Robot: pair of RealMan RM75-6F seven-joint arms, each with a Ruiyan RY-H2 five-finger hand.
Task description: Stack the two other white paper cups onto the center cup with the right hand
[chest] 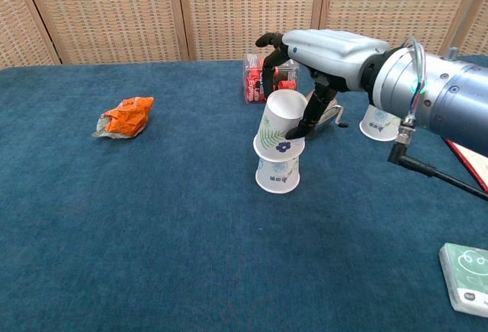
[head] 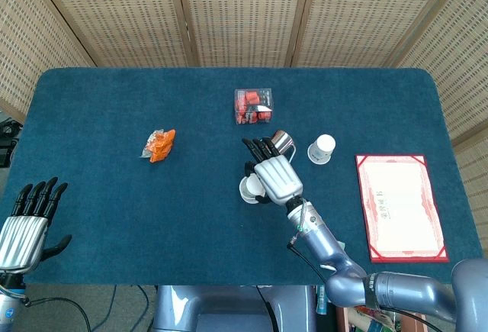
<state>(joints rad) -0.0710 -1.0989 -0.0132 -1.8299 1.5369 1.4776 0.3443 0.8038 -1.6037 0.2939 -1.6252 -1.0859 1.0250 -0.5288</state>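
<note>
My right hand (chest: 320,49) (head: 273,173) grips an upside-down white paper cup (chest: 280,122) with a leaf print, tilted slightly and resting over the top of the center cup (chest: 277,175) (head: 248,189), which stands upside down mid-table. A third white cup (chest: 379,122) (head: 322,148) stands upside down to the right, apart from the hand. My left hand (head: 27,221) hovers open at the near left edge, off the table, holding nothing.
An orange crumpled wrapper (chest: 127,116) lies to the left. A clear box of red items (chest: 263,77) and a small metal cup (head: 281,141) sit behind the hand. A red-framed certificate (head: 399,206) lies at the right; a green packet (chest: 468,278) is near the front right.
</note>
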